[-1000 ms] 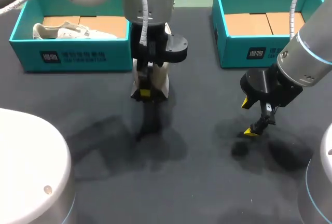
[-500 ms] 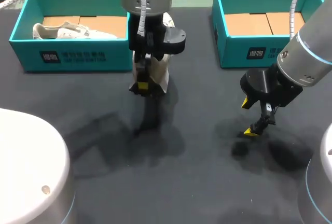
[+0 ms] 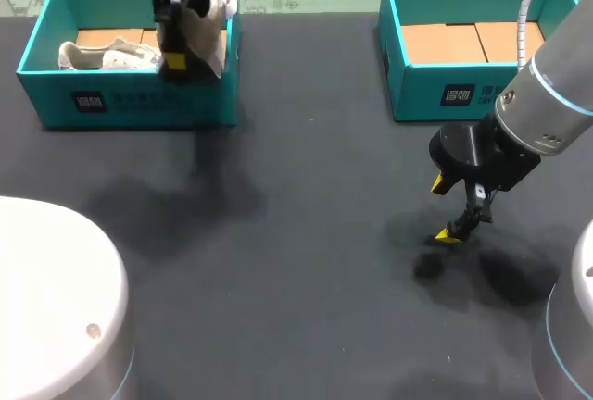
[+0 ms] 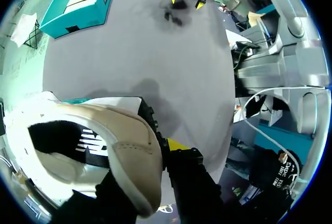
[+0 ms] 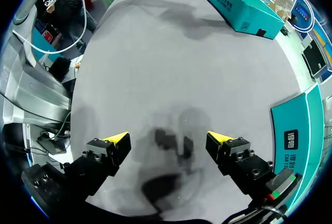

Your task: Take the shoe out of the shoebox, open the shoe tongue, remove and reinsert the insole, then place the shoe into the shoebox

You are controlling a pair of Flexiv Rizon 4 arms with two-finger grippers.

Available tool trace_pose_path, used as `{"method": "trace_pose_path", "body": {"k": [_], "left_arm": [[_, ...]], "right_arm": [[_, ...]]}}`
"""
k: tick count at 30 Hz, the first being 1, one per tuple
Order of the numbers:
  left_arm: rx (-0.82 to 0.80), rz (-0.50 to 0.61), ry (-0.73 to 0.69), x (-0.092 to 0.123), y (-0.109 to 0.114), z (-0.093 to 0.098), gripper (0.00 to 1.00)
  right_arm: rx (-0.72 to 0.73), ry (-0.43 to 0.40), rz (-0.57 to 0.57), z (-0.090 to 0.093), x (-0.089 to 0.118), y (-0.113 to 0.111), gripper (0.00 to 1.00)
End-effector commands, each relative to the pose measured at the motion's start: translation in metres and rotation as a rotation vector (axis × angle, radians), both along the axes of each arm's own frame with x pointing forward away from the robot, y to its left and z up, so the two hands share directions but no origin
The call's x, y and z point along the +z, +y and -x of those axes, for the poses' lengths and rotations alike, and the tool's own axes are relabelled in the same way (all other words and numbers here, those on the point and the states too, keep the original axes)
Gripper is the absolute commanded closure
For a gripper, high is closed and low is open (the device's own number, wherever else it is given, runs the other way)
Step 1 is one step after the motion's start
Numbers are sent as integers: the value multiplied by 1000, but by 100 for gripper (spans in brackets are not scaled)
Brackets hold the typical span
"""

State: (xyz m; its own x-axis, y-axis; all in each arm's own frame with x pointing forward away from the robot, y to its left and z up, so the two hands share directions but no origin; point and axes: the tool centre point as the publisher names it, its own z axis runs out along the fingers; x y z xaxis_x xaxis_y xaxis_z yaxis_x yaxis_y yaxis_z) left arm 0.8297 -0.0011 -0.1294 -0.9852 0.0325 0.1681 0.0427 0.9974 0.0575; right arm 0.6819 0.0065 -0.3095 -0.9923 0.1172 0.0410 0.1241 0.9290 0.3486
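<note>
Moved since 1.0 s ago: shoe (image 3: 209, 41) and left end effector (image 3: 178, 59) have gone from mid-worktop, to the right of the left shoebox (image 3: 139, 104), up and to the left; they now hang over that box's right-hand end. Right arm unchanged.

Shoe: cream-white, off the worktop (image 3: 306, 261), carried above the box, not yet inside it. Left wrist view shows its opening and dark lining facing the camera (image 4: 119, 151).

Left end effector: clenched on the shoe. One yellow-tipped finger lies against the shoe's outer side; the other is hidden by the shoe, so the grip is inferred from the shoe hanging free.

Left shoebox: teal, cardboard floor visible, with a second shoe (image 3: 111, 54) lying along its front wall. Back part looks free.

Right end effector (image 3: 445, 208): released, fingers spread wide, nothing between them, hovering low over bare worktop in front of the right shoebox (image 3: 463, 94).

Step in hand (judgement): last one, returning the shoe to the box. Insole state cannot be read.

Next move calls for: descent into the free back part, clear of the walls and the second shoe, sole down on the cardboard, then release.
</note>
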Motion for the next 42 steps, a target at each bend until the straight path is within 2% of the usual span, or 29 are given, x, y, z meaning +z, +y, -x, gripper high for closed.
{"method": "trace_pose_path", "body": {"k": [1,3,14,17,25,30,34,42], "left_arm": [[-27,-25,-4,18,44,-32,100],[-84,-43,-6,23,62,-51,100],[-84,-43,-6,23,62,-51,100],[-68,-7,28,22,85,-85,100],[17,-35,34,16,165,-177,100],[-10,-45,43,11,191,-218,100],[-63,-52,43,14,208,-240,100],[-63,-52,43,14,208,-240,100]], "right_arm": [[-2,-2,1,1,-1,0,0],[-2,-2,1,1,-1,0,0],[-2,-2,1,1,-1,0,0],[-2,-2,1,1,-1,0,0],[-2,-2,1,1,-1,0,0],[-2,-2,1,1,-1,0,0],[-2,-2,1,1,-1,0,0],[-2,-2,1,1,-1,0,0]]}}
